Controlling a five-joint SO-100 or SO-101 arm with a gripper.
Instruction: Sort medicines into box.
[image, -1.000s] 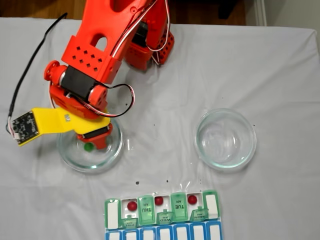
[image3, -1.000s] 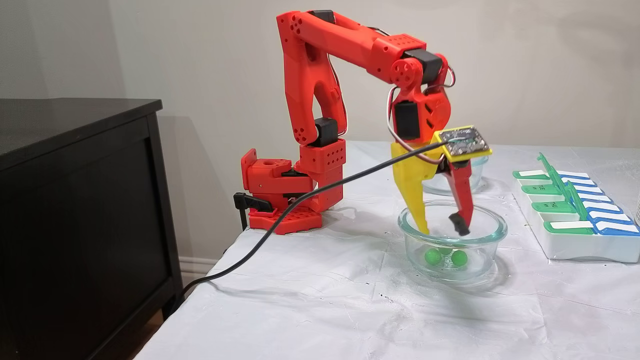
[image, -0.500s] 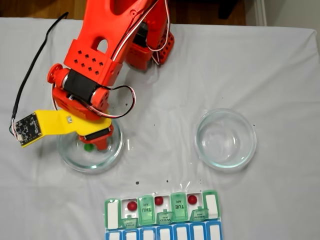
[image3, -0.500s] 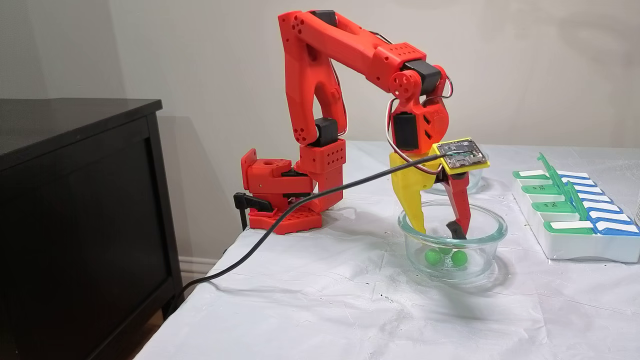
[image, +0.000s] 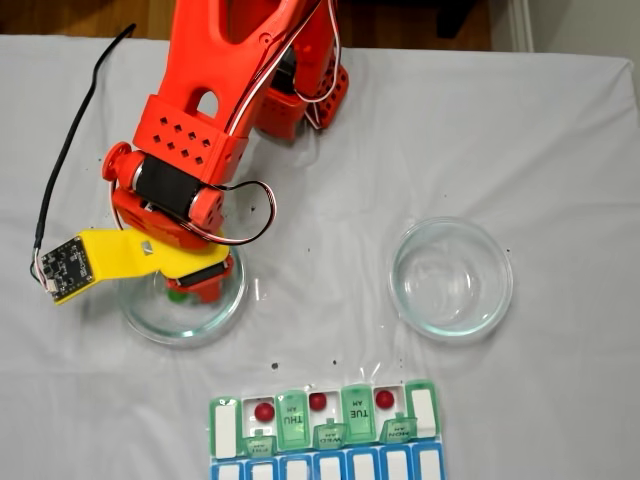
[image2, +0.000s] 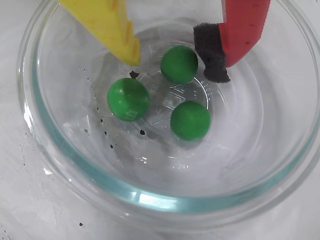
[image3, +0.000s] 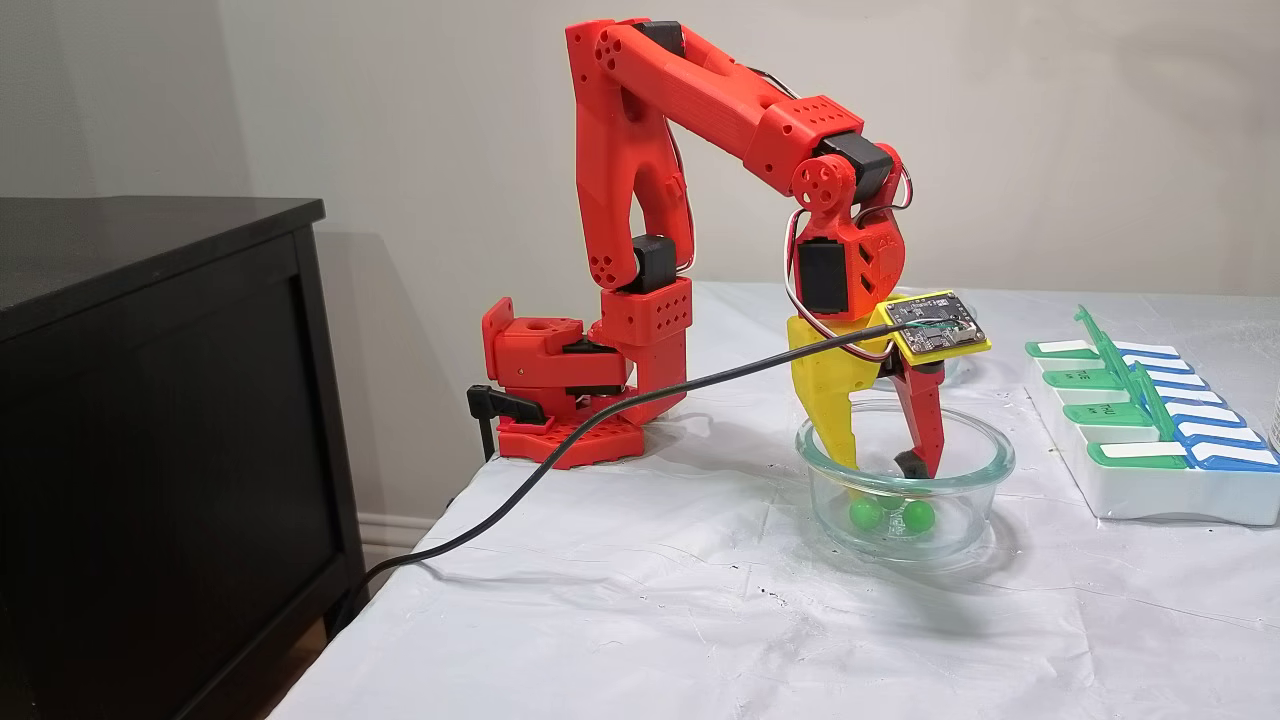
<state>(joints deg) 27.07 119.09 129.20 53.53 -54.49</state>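
Three green pills are not yet sorted, and three red pills already lie in the box, so we judge the task about half done.

Going from left to right in the fixed view from above, we first meet the left dish (image: 180, 305), near the left edge of the table (image: 560, 150). Our gripper (image2: 175, 52) reaches down into this dish. Its jaws stand apart, with a moderate gap, and they hold nothing: in the wrist view the yellow finger (image2: 112, 27) and the red finger with the dark foam pad (image2: 212, 55) stand on both sides of one green pill (image2: 179, 64), without touching it as far as we can tell. The second green pill (image2: 128, 98) and the third green pill (image2: 190, 120) lie just beside it on the bottom of the dish.

Further right, the box (image: 325, 425) lies at the near edge of the table. In its green row three lids stand open, and three compartments each hold one red pill (image: 264, 411), (image: 318, 401), (image: 384, 399). The right dish (image: 450, 277) seems empty.

What is left, in our judgement, is to close on the pill between the fingers, to carry it to the box, and to do the same for the other two green ones. Which compartments they must go into, we cannot tell.
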